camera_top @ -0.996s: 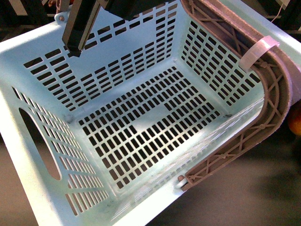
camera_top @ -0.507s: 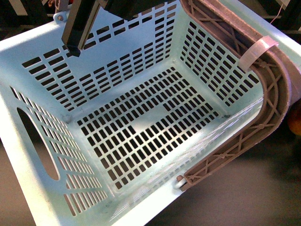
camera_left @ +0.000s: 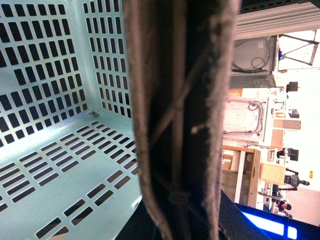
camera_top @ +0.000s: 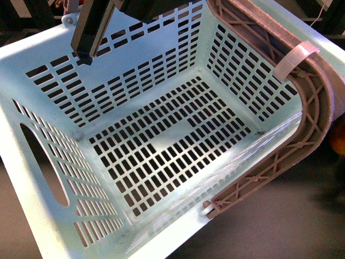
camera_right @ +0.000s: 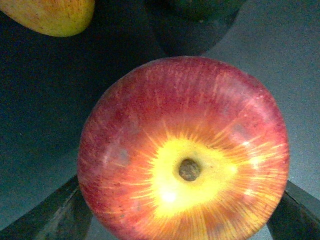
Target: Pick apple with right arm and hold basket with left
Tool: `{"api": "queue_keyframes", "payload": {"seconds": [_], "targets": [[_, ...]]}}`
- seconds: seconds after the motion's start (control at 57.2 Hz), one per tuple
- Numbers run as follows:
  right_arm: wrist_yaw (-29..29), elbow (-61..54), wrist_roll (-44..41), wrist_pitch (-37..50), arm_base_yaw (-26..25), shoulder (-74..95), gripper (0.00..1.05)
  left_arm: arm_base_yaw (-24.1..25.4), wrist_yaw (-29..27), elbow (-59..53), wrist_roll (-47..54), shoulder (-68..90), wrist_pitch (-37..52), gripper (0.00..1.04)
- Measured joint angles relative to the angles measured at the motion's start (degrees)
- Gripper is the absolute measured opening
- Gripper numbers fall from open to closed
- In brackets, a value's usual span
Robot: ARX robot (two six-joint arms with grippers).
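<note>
The pale mint-green basket (camera_top: 161, 135) fills the front view, tilted and empty, with its brownish-grey swing handle (camera_top: 315, 113) along the right side. My left gripper (camera_top: 85, 53) shows at the top as a black box with a dark bar finger over the far wall. In the left wrist view it (camera_left: 180, 222) is shut on the basket's handle (camera_left: 180, 100), beside the slotted wall (camera_left: 45, 60). In the right wrist view my right gripper (camera_right: 185, 225) is shut on the red apple (camera_right: 185, 155), whose yellow patch faces the camera. A dark finger (camera_right: 52, 217) shows on each side of the apple.
An orange-red fruit with a yellow side (camera_right: 50, 15) lies on the dark surface beyond the apple; part of an orange fruit (camera_top: 338, 141) shows behind the handle. A dark green round thing (camera_right: 200, 12) lies further on. A white band (camera_top: 296, 56) wraps the handle.
The basket and the left gripper's finger shifted very slightly left and up a second ago, and have stayed still since.
</note>
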Motion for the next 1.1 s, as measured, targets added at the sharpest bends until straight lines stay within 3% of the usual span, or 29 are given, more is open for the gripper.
{"api": "queue_keyframes", "payload": {"seconds": [0.332,0.647,0.856,1.101], "targets": [[-2.16,-3.5,-2.21,1.44,-0.07,-3.87,0.73,0.0,-0.02,0.0,0.0,0.0,0.0,0.07],[-10.05,-12.02,-6.71,0.52,2.23,-23.58,0.73,0.0,-0.04,0.02,0.0,0.0,0.0,0.07],[-13.16,-13.79,-5.25,-3.72,7.63,-40.98,0.73,-0.02,0.0,0.02,-0.02,0.0,0.0,0.07],[-12.83,-12.31,-0.94,-7.45,19.21,-54.55,0.73,-0.02,0.07,0.02,-0.02,0.0,0.0,0.07]]}}
